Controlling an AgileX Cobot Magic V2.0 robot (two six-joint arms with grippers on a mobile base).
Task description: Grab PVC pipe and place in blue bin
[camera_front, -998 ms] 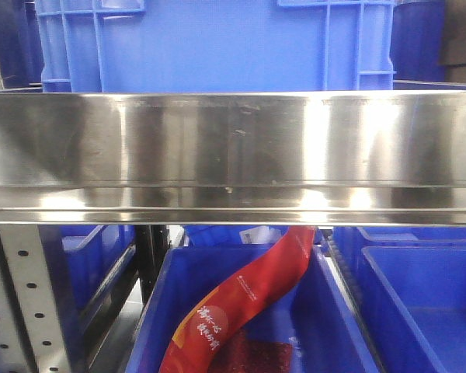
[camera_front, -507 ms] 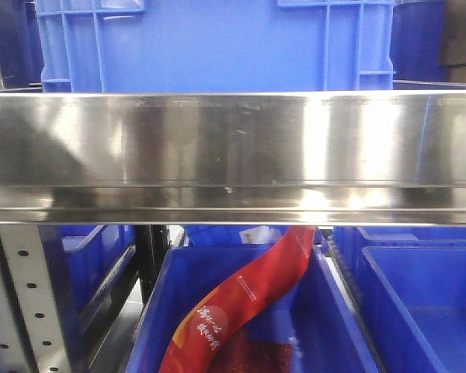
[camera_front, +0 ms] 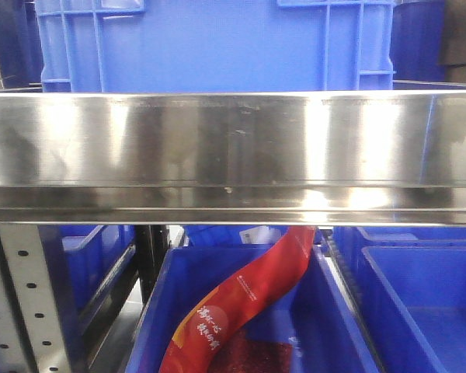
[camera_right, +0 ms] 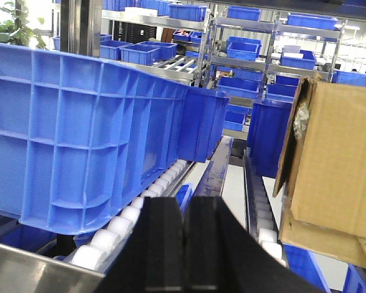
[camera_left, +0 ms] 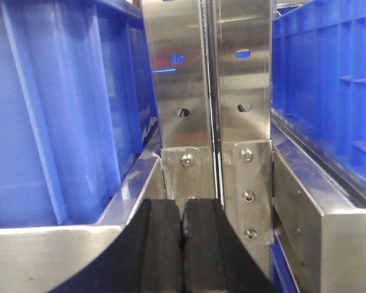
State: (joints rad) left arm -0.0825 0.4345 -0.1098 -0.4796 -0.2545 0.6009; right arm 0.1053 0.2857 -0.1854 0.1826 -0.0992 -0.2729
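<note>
Reflections on the steel shelf rail (camera_front: 233, 140) have shifted slightly; otherwise nothing is changed. Left gripper (camera_left: 183, 250) and right gripper (camera_right: 187, 244) are pressed together, empty. No PVC pipe is seen; blue bin (camera_right: 91, 140) lies at 12 o'clock.

Only the reflections on the steel rail (camera_front: 233, 148) differ. The dark smudge at its left end now sits lower and smaller than half a second ago, hugging the left edge, while a second ago there was hardly any shadow there. Bright vertical glare bands have shifted slightly along the face, and a thin bluish streak has appeared near the right end.
</note>
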